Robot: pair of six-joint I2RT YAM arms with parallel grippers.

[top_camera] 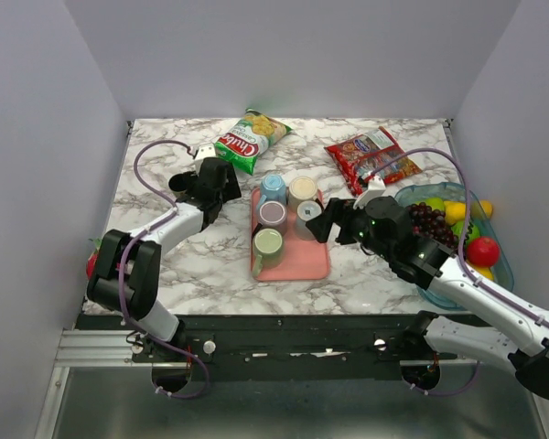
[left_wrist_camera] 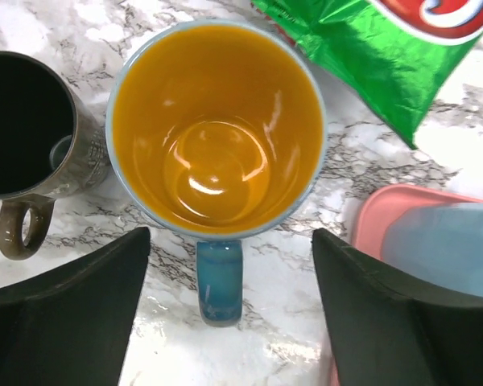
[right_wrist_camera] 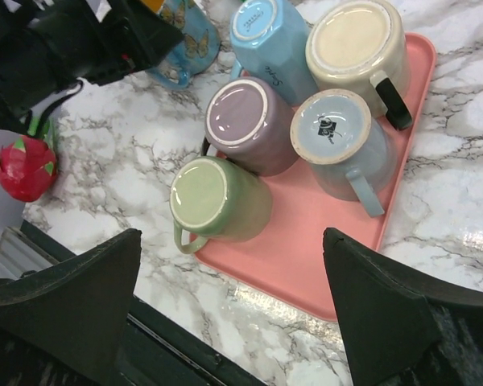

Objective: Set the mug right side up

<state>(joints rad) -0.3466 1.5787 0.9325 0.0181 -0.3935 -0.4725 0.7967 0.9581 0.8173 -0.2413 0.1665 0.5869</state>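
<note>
You have both hands spread apart: the left hand (left_wrist_camera: 229, 265) hovers over one glossy, orange-lined blue mug (left_wrist_camera: 217, 145), upright on the marbled tabletop (top_camera: 165, 265) toward its far-left corner beside one dark mug (left_wrist_camera: 32, 121), and the right hand (right_wrist_camera: 229, 249) hangs over five upturned glazed mugs (right_wrist_camera: 241, 121) on one pink tray (right_wrist_camera: 322, 265).

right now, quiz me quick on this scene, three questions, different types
1. True or false: the mug with the orange inside stands right side up.
2. How many upside-down mugs sit on the pink tray?
3. The left gripper is: A shut on the handle, B open and empty, C out of view.
Key: 1 true; 2 five; 3 B.
</note>
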